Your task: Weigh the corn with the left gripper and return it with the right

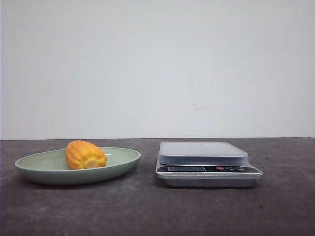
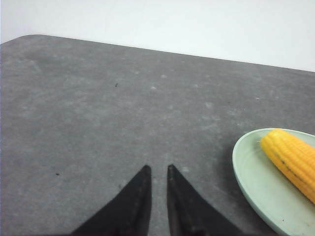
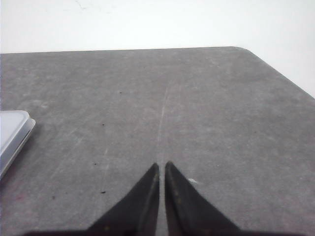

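The corn [image 1: 85,154] is a short orange-yellow cob lying on the green plate [image 1: 123,164] at the left of the table. It also shows in the left wrist view [image 2: 293,160], on the plate [image 2: 253,177]. A silver scale [image 1: 203,152] stands to the right of the plate, with nothing on its platform. My left gripper [image 2: 158,168] hovers over bare table beside the plate, empty, its jaws nearly together with a narrow gap. My right gripper [image 3: 162,164] is shut and empty over bare table to the right of the scale [image 3: 12,132]. Neither arm shows in the front view.
The dark grey tabletop [image 1: 147,211] stretches in front of the plate and the scale. A white wall [image 1: 157,69] stands behind. The table's rounded far corners show in both wrist views.
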